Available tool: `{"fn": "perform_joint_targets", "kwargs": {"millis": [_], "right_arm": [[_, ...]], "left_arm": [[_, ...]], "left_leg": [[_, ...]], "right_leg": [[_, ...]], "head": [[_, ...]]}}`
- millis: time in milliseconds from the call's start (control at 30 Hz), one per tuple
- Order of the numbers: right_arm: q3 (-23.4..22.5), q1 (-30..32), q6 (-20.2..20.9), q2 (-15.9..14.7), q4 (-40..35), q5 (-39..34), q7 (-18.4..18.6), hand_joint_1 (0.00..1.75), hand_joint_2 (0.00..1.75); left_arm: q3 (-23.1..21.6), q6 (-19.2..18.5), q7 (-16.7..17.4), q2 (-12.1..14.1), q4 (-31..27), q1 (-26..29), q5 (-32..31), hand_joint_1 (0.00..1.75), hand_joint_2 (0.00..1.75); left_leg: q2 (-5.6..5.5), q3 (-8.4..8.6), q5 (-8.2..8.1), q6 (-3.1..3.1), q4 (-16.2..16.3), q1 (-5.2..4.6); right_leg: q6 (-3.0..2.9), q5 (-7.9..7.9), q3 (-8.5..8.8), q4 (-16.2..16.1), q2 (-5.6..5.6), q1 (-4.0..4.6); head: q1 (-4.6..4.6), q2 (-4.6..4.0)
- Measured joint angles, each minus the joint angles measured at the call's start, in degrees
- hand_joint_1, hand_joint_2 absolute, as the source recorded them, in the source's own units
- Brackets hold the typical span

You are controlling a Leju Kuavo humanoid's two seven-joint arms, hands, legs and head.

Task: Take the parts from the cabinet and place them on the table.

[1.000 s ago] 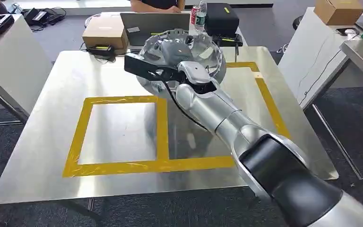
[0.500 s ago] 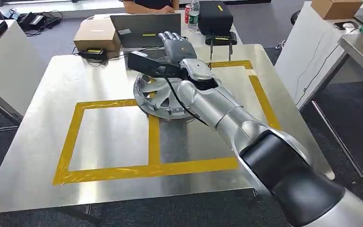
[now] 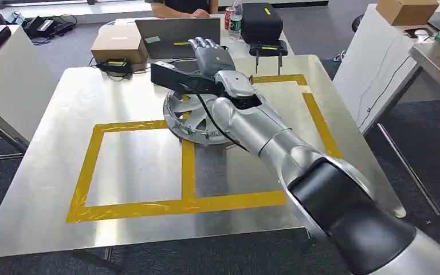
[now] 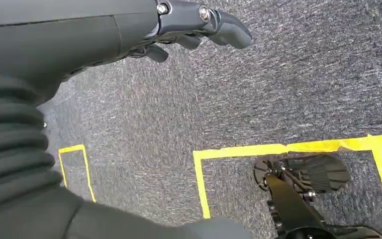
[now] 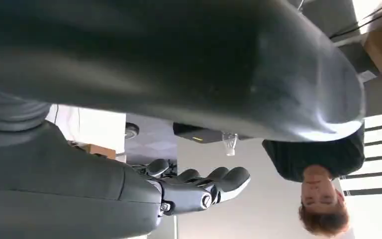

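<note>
The left hand is hanging over the carpet with fingers loosely curled on nothing, while the silver wheel-cover part is lying flat on the worktop, straddling the far yellow tape line near its middle. Just beyond it, the right hand is hovering with fingers spread, holding nothing. This looks like the release step, so the next move probably calls for drawing that arm clear and fetching another part from the cabinet.
</note>
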Motion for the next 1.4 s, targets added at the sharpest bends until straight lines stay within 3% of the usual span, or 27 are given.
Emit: {"fn": "perform_joint_targets", "kwargs": {"millis": [67, 133, 167, 200, 300, 333, 367, 400, 467, 500, 533, 567, 667, 733, 800, 833, 900, 967, 1000, 1067, 1167, 1200, 1233, 1300, 1333, 1367, 1400], "right_arm": [[-0.02, 0.00, -0.53, 0.33, 0.00, 0.13, -0.53, 0.00, 0.00], [-0.26, -0.01, -3.90, 0.74, -0.17, -0.17, -3.25, 0.00, 0.00], [-0.46, -0.07, -5.01, 0.85, -0.42, -0.22, -4.11, 0.00, 0.00], [-0.55, -0.43, -5.73, 0.87, -0.42, -0.20, -4.66, 0.00, 0.00], [-0.55, -0.60, -5.77, 1.05, -0.42, 0.09, -5.40, 0.00, 0.00], [-0.55, -0.29, -5.86, 1.05, -0.42, 0.13, -5.50, 0.00, 0.00], [-0.55, -0.03, -6.01, 1.05, -0.42, 0.13, -5.82, 0.00, 0.00], [-0.59, 0.03, -6.31, 1.01, -0.42, 0.13, -6.12, 0.00, 0.00], [-0.88, -0.01, -7.50, 1.00, -0.59, -0.11, -7.11, 0.00, 0.00], [-1.05, -0.03, -8.32, 0.90, -0.68, -0.26, -7.65, 0.00, 0.00], [-1.05, 0.14, -8.91, 1.07, -0.85, -0.46, -8.13, 0.00, 0.00], [-1.11, 0.25, -9.44, 0.98, -0.96, -0.66, -8.39, 0.00, 0.00], [-1.66, 0.34, -10.56, 0.79, -1.24, -0.72, -8.61, 0.00, 0.00], [-1.83, 0.32, -10.84, 0.79, -1.49, -0.72, -8.87, 0.00, 0.00], [-1.86, 0.42, -10.91, 0.79, -1.51, -0.72, -9.01, 0.00, 0.00], [-1.86, 0.55, -10.88, 0.79, -1.51, -0.72, -9.03, 0.00, 0.00], [-1.86, 0.67, -10.86, 0.76, -1.51, -0.72, -9.03, 0.00, 0.00], [-1.88, 0.64, -10.88, 0.72, -1.59, -0.72, -9.03, 0.00, 0.00], [-1.90, 0.64, -10.97, 0.70, -1.75, -0.72, -9.03, 0.00, 0.00], [-1.97, 0.64, -11.15, 0.52, -1.88, -0.74, -9.14, 0.00, 0.00], [-1.99, 0.69, -11.21, 0.15, -1.88, -0.77, -9.13, 0.00, 0.00], [-1.99, 0.63, -11.21, -0.24, -1.90, -0.77, -9.14, 0.00, 0.00], [-1.99, 0.62, -11.21, -0.28, -1.88, -0.79, -9.14, 0.00, 0.00], [-1.99, 0.73, -11.21, -0.52, -1.88, -0.81, -9.13, 0.00, 0.00], [-1.99, 0.81, -11.21, -0.55, -1.88, -0.81, -9.14, 0.00, 0.00], [-1.99, 0.92, -11.21, -0.61, -1.88, -0.81, -9.14, 0.00, 0.00], [-1.99, 1.04, -11.21, -0.66, -1.88, -0.81, -9.14, 0.00, 0.00]], "left_arm": [[0.22, 0.02, 0.04, 0.07, 0.00, 0.06, 0.11, 0.00, 0.00], [0.48, 0.02, 0.22, 0.33, 0.00, 0.20, 0.39, 0.00, 0.00], [0.59, 0.02, 0.26, 0.13, 0.02, 0.26, 0.52, 0.00, 0.00], [0.85, 0.02, 0.26, 0.15, 0.02, 0.25, 0.52, 0.00, 0.00], [1.07, 0.11, 0.54, 0.20, 0.00, 0.27, 0.07, 0.00, 0.00], [1.11, 0.11, 0.65, 0.18, 0.02, 0.28, -0.09, 0.00, 0.00], [1.14, 0.11, 0.68, 0.17, 0.02, 0.30, -0.31, 0.00, 0.00], [1.14, 0.11, 0.68, 0.15, 0.02, 0.32, -0.46, 0.00, 0.00], [1.16, 0.09, 0.59, 0.09, 0.04, 0.36, -0.55, 0.00, 0.00], [1.20, 0.09, 0.55, 0.57, -0.04, 0.35, -0.61, 0.00, 0.00], [1.22, 0.09, 0.57, 0.51, 0.00, 0.31, -0.68, 0.00, 0.00], [1.22, 0.09, 0.52, 0.57, -0.02, 0.32, -0.74, 0.00, 0.00], [1.25, 0.04, 0.59, 0.42, 0.04, 0.64, -0.81, 0.00, 0.00], [1.27, 0.07, 0.63, 0.55, 0.04, 0.65, -0.83, 0.00, 0.00], [1.29, 0.11, 0.63, 0.55, 0.04, 0.60, -0.90, 0.00, 0.00], [1.31, 0.11, 0.63, 0.59, 0.04, 0.62, -0.90, 0.00, 0.00], [1.33, 0.11, 0.61, 0.57, 0.04, 0.61, -0.88, 0.00, 0.00], [1.33, 0.11, 0.61, 0.55, 0.04, 0.42, -0.87, 0.00, 0.00], [1.33, 0.11, 0.61, 0.55, 0.02, 0.29, -0.85, 0.00, 0.00], [1.33, 0.11, 0.55, 0.46, 0.00, 0.22, -0.85, 0.00, 0.00], [1.35, 0.11, 0.59, 0.37, 0.02, 0.28, -0.83, 0.00, 0.00], [1.35, 0.11, 0.59, 0.17, 0.04, 0.16, -0.83, 0.00, 0.00], [1.35, 0.11, 0.57, 0.17, 0.02, 0.16, -0.81, 0.00, 0.00], [1.38, 0.11, 0.59, 0.15, 0.02, 0.23, -0.81, 0.00, 0.00], [1.38, 0.11, 0.57, 0.15, 0.02, 0.22, -0.81, 0.00, 0.00], [1.38, 0.11, 0.57, 0.15, 0.02, 0.21, -0.81, 0.00, 0.00], [1.38, 0.11, 0.57, 0.13, 0.02, 0.22, -0.81, 0.00, 0.00]], "left_leg": [[0.00, 0.00, -0.02, 0.02, 0.02, -0.01], [-0.02, 0.29, 0.48, 1.06, -0.38, -0.27], [0.18, 1.22, 1.48, 1.20, -2.08, 0.74], [0.46, 1.56, 1.92, 1.23, -2.89, 0.70], [0.83, 1.38, 2.20, 1.34, -3.01, 1.20], [0.87, 1.27, 2.24, 1.15, -2.93, 1.43], [0.86, 1.08, 2.26, 0.86, -2.76, 1.74], [0.86, 0.80, 2.18, 0.38, -2.39, 2.13], [0.87, 0.12, 1.56, -1.05, -1.06, 3.06], [0.94, -0.45, 1.16, -1.89, -0.11, 3.10], [0.84, -1.02, 1.01, -2.51, 0.38, 2.91], [0.73, -0.90, 0.89, -2.91, 0.72, 2.76], [0.71, -1.36, 1.22, -4.16, 0.56, 3.27], [0.65, -3.00, -2.82, -3.53, 4.71, 3.06], [0.53, -6.51, -7.93, -3.10, 14.02, 2.31], [0.47, -7.64, -9.18, -2.77, 17.44, 2.00], [0.41, -6.50, -7.81, -1.86, 16.79, 1.37], [0.37, -0.95, -3.85, -0.62, 7.69, 0.71], [0.24, 1.92, -3.60, -0.02, 2.73, 0.36], [0.15, 1.85, -2.65, -0.41, 2.42, -0.25], [0.16, 0.69, -1.57, 0.68, 1.61, -0.07], [0.50, 0.52, -0.81, 1.10, 1.43, 0.22], [0.54, -0.27, -0.24, 1.68, 1.37, 0.22], [0.73, -1.68, 0.87, 2.05, 1.40, 0.14], [0.77, -2.45, 1.42, 2.13, 1.44, 0.07], [0.82, -3.12, 1.92, 2.15, 1.49, 0.04], [0.84, -3.82, 2.40, 2.11, 1.52, 0.03]], "right_leg": [[0.01, 0.01, 0.02, -0.02, 0.00, -0.03], [0.68, 0.73, 0.47, -0.89, 0.00, -0.29], [0.76, 0.37, 0.49, -0.88, 0.06, 0.04], [1.08, -0.64, 0.25, -0.01, -0.01, 0.05], [2.10, -7.32, -5.07, 12.59, -0.11, -0.92], [2.51, -8.11, -6.43, 15.74, -0.14, -1.36], [3.04, -7.34, -6.57, 16.06, -0.22, -1.84], [3.60, -5.48, -5.29, 13.60, -0.35, -2.33], [4.96, -1.16, 0.23, 3.69, -0.96, -3.36], [5.80, -2.60, 1.70, 0.63, -1.28, -3.60], [4.33, -1.56, 1.11, 2.57, -0.13, -2.93], [3.38, -2.20, 0.66, 2.52, -0.15, -3.18], [1.39, -2.19, -0.21, 2.56, 0.02, -3.09], [0.52, -1.65, -0.46, 2.29, 0.02, -2.86], [-0.13, -1.12, -1.05, 2.25, 0.00, -2.34], [-0.30, -0.83, -1.39, 2.26, 0.00, -1.96], [-0.48, -0.18, -2.11, 2.27, 0.02, -1.36], [-0.36, 0.53, -2.74, 2.27, 0.08, -1.01], [-0.20, 0.86, -2.89, 2.32, 0.07, -1.00], [0.64, 1.67, -3.03, 1.99, 0.01, -0.96], [1.82, 3.30, -3.33, 1.06, 0.02, -0.75], [1.98, 2.13, -3.88, 1.55, 0.04, -1.06], [2.24, -0.93, -4.79, 3.77, -0.18, -0.94], [2.70, -7.07, -7.36, 12.27, -0.20, -0.98], [2.87, -8.95, -8.45, 16.55, -0.20, -0.97], [2.92, -9.31, -8.68, 18.89, -0.20, -0.97], [2.86, -8.08, -7.51, 18.36, -0.20, -0.95]], "head": [[-0.02, 0.00], [-0.09, 0.00], [0.00, 0.00], [0.09, 0.00], [0.09, 0.00], [0.09, 0.00], [0.11, 0.00], [0.11, 0.00], [0.11, 0.00], [0.39, 0.00], [0.57, 0.00], [0.61, 0.00], [0.46, 0.00], [0.28, 0.00], [0.00, 0.00], [-0.07, 0.00], [-0.02, 0.00], [-0.02, 0.00], [-0.02, 0.00], [-0.04, 0.00], [-0.13, 0.00], [-0.11, 0.00], [0.13, 0.00], [0.17, 0.00], [0.24, 0.00], [0.20, 0.00], [0.24, 0.00]]}}
